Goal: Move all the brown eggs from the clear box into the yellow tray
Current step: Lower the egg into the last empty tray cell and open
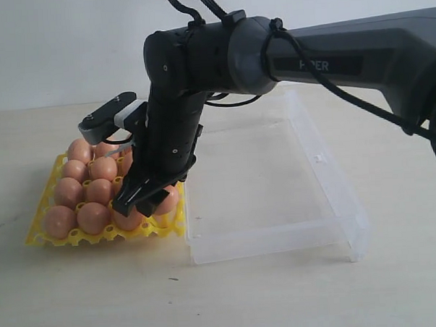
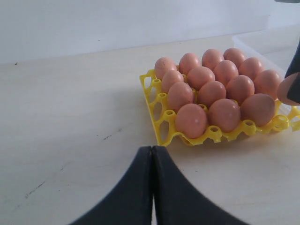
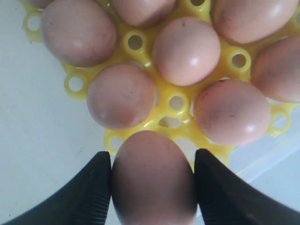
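Note:
My right gripper (image 1: pixel 144 203) is shut on a brown egg (image 3: pixel 153 185), with a black finger pressed to each side of it. It holds the egg (image 1: pixel 167 200) just above the near right corner of the yellow tray (image 1: pixel 43 209), beside the clear box (image 1: pixel 279 229). Several brown eggs (image 1: pixel 94 216) fill the other cells of the tray (image 3: pixel 161 117). No egg shows in the clear box. The left gripper (image 2: pixel 152 149) is shut on nothing, high over bare table a little way from the yellow tray (image 2: pixel 157 117) and its eggs (image 2: pixel 191 119).
The clear box stands directly against the tray's right side, its low wall (image 3: pixel 274 161) showing just past the held egg. Pale table (image 1: pixel 79 300) surrounds both. The right arm (image 1: pixel 199 70) reaches in from the right, over the box.

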Controlling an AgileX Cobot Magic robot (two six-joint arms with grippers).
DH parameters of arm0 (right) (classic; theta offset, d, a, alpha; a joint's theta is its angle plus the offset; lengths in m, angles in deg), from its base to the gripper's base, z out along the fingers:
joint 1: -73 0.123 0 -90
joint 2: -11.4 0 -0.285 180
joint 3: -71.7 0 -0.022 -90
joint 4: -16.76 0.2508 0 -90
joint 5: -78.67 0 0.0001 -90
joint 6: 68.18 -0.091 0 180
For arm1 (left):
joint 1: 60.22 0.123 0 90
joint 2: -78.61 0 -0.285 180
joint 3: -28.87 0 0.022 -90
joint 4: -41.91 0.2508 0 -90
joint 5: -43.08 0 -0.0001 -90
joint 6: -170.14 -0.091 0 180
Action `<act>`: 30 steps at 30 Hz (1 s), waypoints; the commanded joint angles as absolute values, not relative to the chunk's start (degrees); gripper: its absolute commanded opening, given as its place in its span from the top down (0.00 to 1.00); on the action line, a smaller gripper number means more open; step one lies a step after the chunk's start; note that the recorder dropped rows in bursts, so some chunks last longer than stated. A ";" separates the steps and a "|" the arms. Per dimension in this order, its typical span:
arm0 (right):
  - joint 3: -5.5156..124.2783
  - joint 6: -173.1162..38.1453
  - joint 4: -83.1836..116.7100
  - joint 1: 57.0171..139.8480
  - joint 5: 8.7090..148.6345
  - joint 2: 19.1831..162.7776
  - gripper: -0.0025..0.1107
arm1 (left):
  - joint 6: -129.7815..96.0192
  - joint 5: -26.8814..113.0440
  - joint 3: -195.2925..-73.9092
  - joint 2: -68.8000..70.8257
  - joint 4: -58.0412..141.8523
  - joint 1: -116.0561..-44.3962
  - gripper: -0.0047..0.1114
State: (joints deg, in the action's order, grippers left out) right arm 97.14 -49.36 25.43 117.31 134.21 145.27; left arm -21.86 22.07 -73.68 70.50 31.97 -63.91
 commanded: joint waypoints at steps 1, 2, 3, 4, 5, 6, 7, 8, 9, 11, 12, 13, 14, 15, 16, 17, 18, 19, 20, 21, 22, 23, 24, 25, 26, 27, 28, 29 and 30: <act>97.78 -48.64 25.74 117.02 133.44 145.29 0.98 | -21.84 22.52 -73.91 70.83 32.09 -64.16 0.96; 97.78 -48.64 25.74 117.02 133.44 145.29 0.98 | -21.84 22.52 -73.91 70.83 32.09 -64.16 0.96; 97.78 -48.64 25.74 117.02 133.13 145.29 0.98 | -21.84 22.52 -73.91 70.83 32.09 -64.16 0.96; 97.78 -48.64 25.74 117.02 132.86 145.29 0.97 | -21.84 22.52 -73.91 70.83 32.09 -64.16 0.96; 97.78 -48.64 25.74 117.02 132.61 145.29 0.96 | -21.84 22.52 -73.91 70.83 32.09 -64.16 0.96; 97.78 -48.64 25.74 117.02 132.48 145.29 0.93 | -21.84 22.52 -73.91 70.83 32.09 -64.16 0.96; 97.78 -48.64 25.74 117.02 132.36 145.29 0.89 | -21.84 22.52 -73.91 70.83 32.09 -64.16 0.96; 97.78 -48.64 25.74 117.02 132.27 145.29 0.86 | -21.84 22.52 -73.91 70.83 32.09 -64.16 0.96; 97.78 -48.64 25.74 117.02 132.27 145.29 0.80 | -21.84 22.52 -73.91 70.83 32.09 -64.16 0.96; 97.78 -48.64 25.74 117.02 132.15 145.29 0.67 | -21.84 22.52 -73.91 70.83 32.09 -64.16 0.96; 97.78 -48.64 25.45 117.02 131.82 145.29 0.61 | -21.84 22.52 -73.91 70.83 32.09 -64.16 0.96; 97.78 -48.75 25.32 117.02 131.72 145.29 0.55 | -21.84 22.52 -73.91 70.83 32.09 -64.16 0.96; 97.78 -48.85 25.16 117.02 131.72 145.29 0.52 | -21.84 22.52 -73.91 70.83 32.09 -64.16 0.96; 97.78 -48.85 25.04 117.02 131.63 145.29 0.50 | -21.84 22.52 -73.91 70.83 32.09 -64.16 0.96; 97.78 -48.85 24.63 117.02 131.63 145.29 0.49 | -21.84 22.52 -73.91 70.83 32.09 -64.16 0.96; 97.78 -48.85 24.38 117.02 131.63 145.29 0.49 | -21.84 22.52 -73.91 70.83 32.09 -64.16 0.96; 97.78 -48.96 24.25 117.02 131.58 145.29 0.49 | -21.84 22.52 -73.91 70.83 32.09 -64.16 0.96; 97.78 -48.96 24.08 117.02 131.47 145.29 0.49 | -21.84 22.52 -73.91 70.83 32.09 -64.16 0.96; 97.78 -48.96 24.08 117.02 131.47 145.29 0.49 | -21.84 22.52 -73.91 70.83 32.09 -64.16 0.96; 97.78 -48.96 24.08 117.02 131.47 145.29 0.49 | -21.84 22.52 -73.91 70.83 32.09 -64.16 0.96; 97.78 -48.96 24.08 117.02 131.31 145.29 0.49 | -21.84 22.52 -73.91 70.83 32.09 -64.16 0.96; 97.78 -49.07 24.08 117.02 131.21 145.29 0.49 | -21.84 22.52 -73.91 70.83 32.09 -64.16 0.96; 97.78 -49.07 23.82 117.02 130.89 145.29 0.49 | -21.84 22.52 -73.91 70.83 32.09 -64.16 0.96; 97.78 -49.07 23.55 117.02 130.76 145.29 0.49 | -21.84 22.52 -73.91 70.83 32.09 -64.16 0.96; 97.78 -49.07 23.19 117.02 130.79 145.18 0.49 | -21.84 22.52 -73.91 70.83 32.09 -64.16 0.96; 97.78 -49.07 23.05 117.02 130.79 145.06 0.49 | -21.84 22.52 -73.91 70.83 32.09 -64.16 0.96; 97.78 -49.07 23.05 117.02 130.74 144.72 0.49 | -21.84 22.52 -73.91 70.83 32.09 -64.16 0.96; 97.78 -49.18 23.05 117.02 130.74 144.07 0.49 | -21.84 22.52 -73.91 70.83 32.09 -64.16 0.96; 97.78 -49.32 23.05 117.02 130.74 143.32 0.49 | -21.84 22.52 -73.91 70.83 32.09 -64.16 0.96</act>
